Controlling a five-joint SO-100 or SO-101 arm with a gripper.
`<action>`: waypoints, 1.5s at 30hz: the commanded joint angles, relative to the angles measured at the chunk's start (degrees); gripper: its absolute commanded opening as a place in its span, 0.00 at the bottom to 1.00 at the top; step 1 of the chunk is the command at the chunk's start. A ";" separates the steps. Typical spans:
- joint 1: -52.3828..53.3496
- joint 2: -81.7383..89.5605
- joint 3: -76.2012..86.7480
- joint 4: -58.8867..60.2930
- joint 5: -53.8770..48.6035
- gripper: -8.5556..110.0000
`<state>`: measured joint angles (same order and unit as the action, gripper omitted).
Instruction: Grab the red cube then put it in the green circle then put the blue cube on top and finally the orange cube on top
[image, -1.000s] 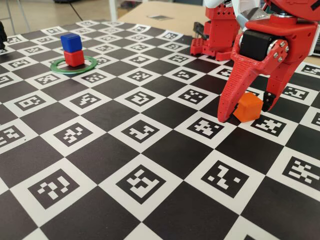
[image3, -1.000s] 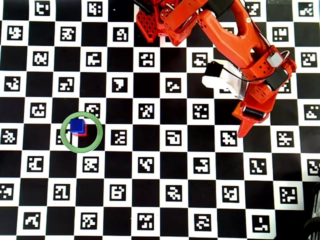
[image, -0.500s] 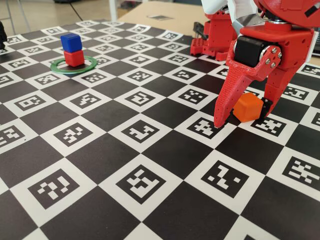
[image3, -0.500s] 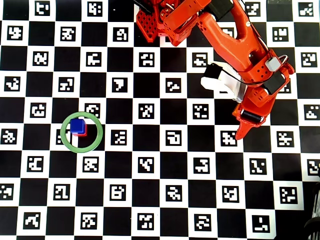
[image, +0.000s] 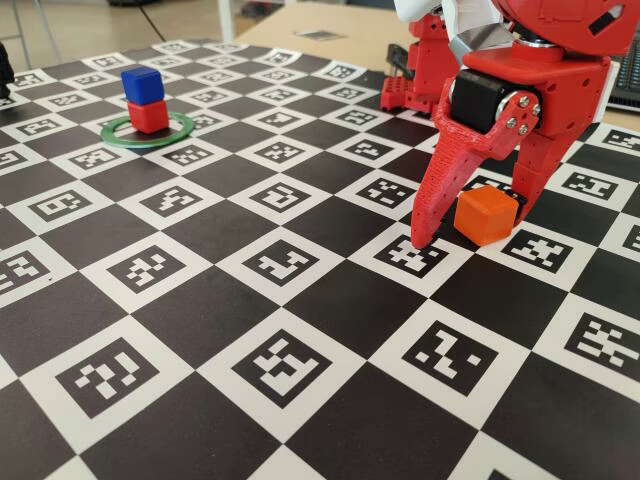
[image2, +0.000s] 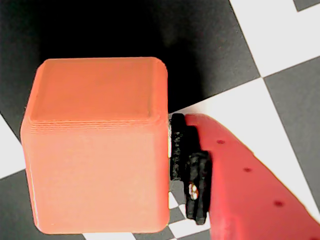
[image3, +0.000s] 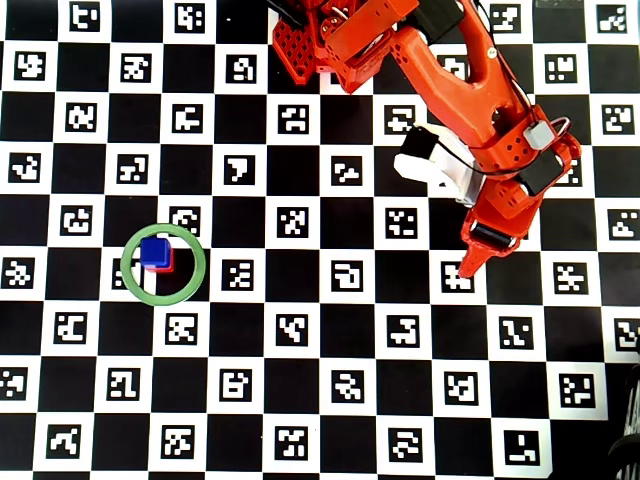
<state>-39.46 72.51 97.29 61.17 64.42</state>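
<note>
The jaws (image: 468, 228) sit spread open around the orange cube (image: 486, 215) on the desk (image: 300, 330). Far left, the blue cube (image: 142, 85) tops the red cube (image: 149, 116) inside the green circle (image: 147, 140).

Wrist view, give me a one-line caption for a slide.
Close-up of the orange cube on the checkered board, with a black-padded red pincer finger against its right side.

We see even, bright light on the checkerboard mat (image: 300, 330), with soft short shadows. In the wrist view the orange cube (image2: 95, 150) fills much of the left half of the picture, slightly soft, a dark shadow above it. The overhead view is sharp.
</note>
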 joint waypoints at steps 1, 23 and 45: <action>0.35 0.53 -0.18 1.05 -0.70 0.41; 0.09 0.88 0.79 0.97 1.05 0.09; 4.31 6.94 -18.98 19.86 -16.17 0.05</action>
<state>-38.23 73.04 87.19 74.44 53.53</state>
